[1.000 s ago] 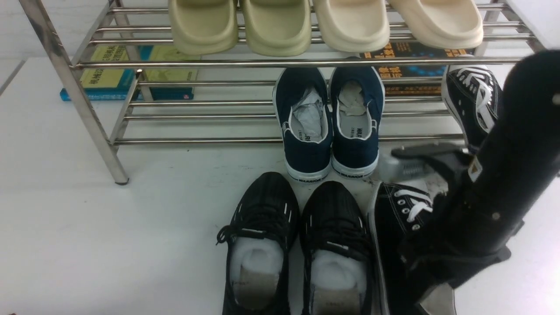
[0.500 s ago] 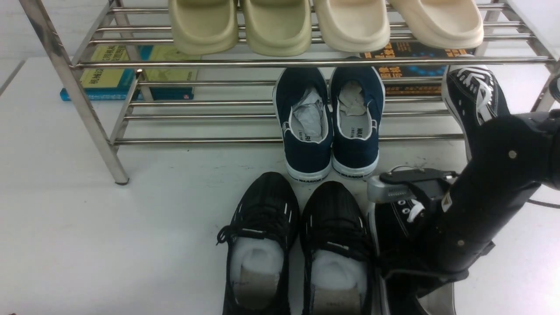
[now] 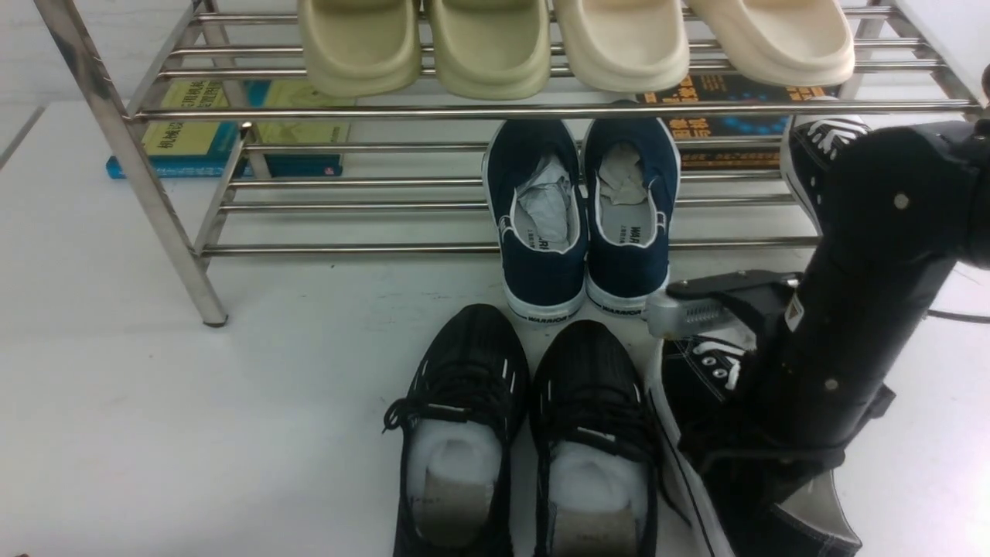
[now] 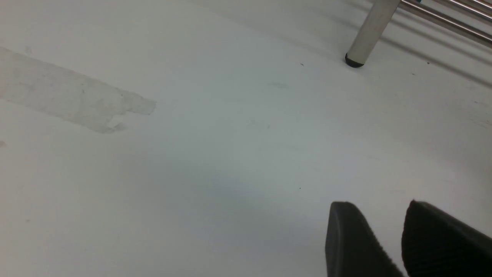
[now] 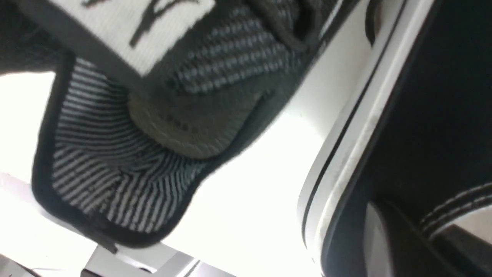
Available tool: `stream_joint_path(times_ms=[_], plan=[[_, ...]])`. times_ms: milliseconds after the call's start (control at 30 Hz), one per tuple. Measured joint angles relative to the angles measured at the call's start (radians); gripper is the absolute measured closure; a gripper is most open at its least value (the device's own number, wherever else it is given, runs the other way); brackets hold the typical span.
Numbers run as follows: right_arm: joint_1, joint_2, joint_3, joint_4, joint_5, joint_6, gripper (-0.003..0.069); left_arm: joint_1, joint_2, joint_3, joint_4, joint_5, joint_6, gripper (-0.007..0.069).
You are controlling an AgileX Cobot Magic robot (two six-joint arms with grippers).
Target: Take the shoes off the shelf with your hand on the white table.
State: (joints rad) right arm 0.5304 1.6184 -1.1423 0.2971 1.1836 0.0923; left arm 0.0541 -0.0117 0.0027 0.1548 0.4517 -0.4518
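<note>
Black shoes (image 3: 687, 387), white laces; navy slip-ons (image 3: 541, 275), white trim.

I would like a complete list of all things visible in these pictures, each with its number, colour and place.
shelf: 1, shiny steel, two tiers, on the white table.
slippers: 4, two olive, two cream, top tier.
navy slip-ons: 1 pair, white trim, lower tier, heels sticking out in front.
black mesh sneakers: 1 pair, all black, on the table in front of the slip-ons.
black canvas sneakers: 2, white laces; one on the table right of the mesh pair, the other at the lower tier's right end.
books: 2, one yellow-blue at left, one dark at right, behind the lower tier.
left gripper: black, fingers apart, over bare table.
right arm: black, over the canvas sneaker on the table; gripper closed on its edge.
</note>
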Motion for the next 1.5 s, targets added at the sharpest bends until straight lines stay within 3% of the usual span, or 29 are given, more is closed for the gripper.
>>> stream_joint_path(times_ms=[400, 533, 900, 1100, 1233, 1500], plan=[[0.0, 0.019, -0.037, -0.184, 0.054, 0.132, 0.065, 0.0, 0.0, 0.0, 0.0, 0.0, 0.0, 0.0385], [0.007, 0.029, -0.042, -0.182, 0.027, 0.141, 0.0648, 0.0, 0.0, 0.0, 0.0, 0.0, 0.0, 0.0385], [0.161, 0.133, -0.04, -0.133, -0.081, 0.155, 0.0635, 0.0, 0.0, 0.0, 0.0, 0.0, 0.0, 0.0385], [0.17, 0.133, -0.04, -0.124, -0.074, 0.156, 0.062, 0.0, 0.0, 0.0, 0.0, 0.0, 0.0, 0.0385], [0.17, 0.133, -0.04, -0.11, -0.068, 0.156, 0.0545, 0.0, 0.0, 0.0, 0.0, 0.0, 0.0, 0.0385], [0.17, 0.111, -0.109, -0.062, 0.02, 0.122, 0.0184, 0.0, 0.0, 0.0, 0.0, 0.0, 0.0, 0.0385]])
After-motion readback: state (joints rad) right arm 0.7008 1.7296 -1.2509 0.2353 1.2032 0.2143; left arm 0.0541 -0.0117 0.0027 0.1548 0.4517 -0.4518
